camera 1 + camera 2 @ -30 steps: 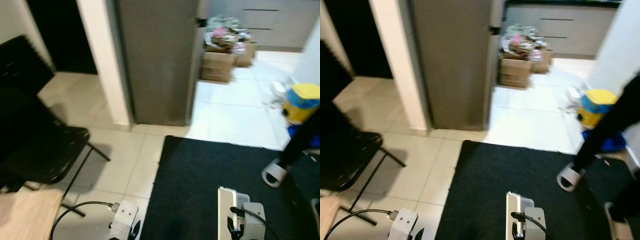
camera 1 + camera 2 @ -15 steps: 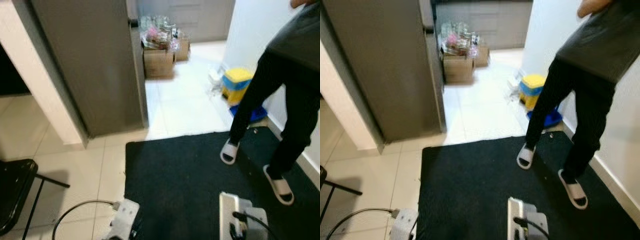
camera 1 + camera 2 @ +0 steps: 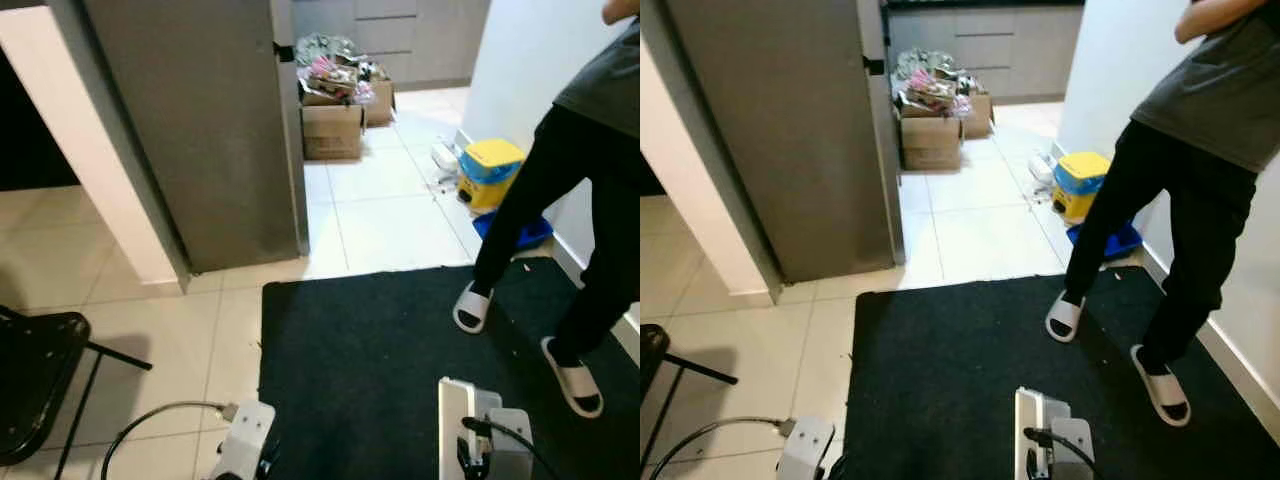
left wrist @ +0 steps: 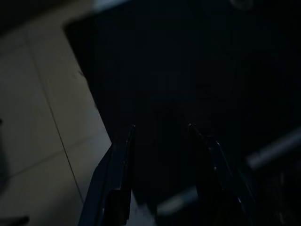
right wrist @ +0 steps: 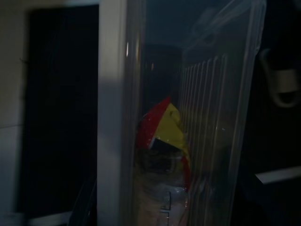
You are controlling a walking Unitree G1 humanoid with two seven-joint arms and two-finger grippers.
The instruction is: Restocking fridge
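the view has swung right, the fridge [image 3: 200, 130] ahead, the right gripper [image 5: 164, 207] fingers pinching a clear plastic container [image 5: 197, 117], left gripper [image 4: 160, 141] fingers spread idle; best walk it in steady, clear of the person [image 3: 1200, 200].

person [image 3: 1200, 190] cut off above the chest by frame edge
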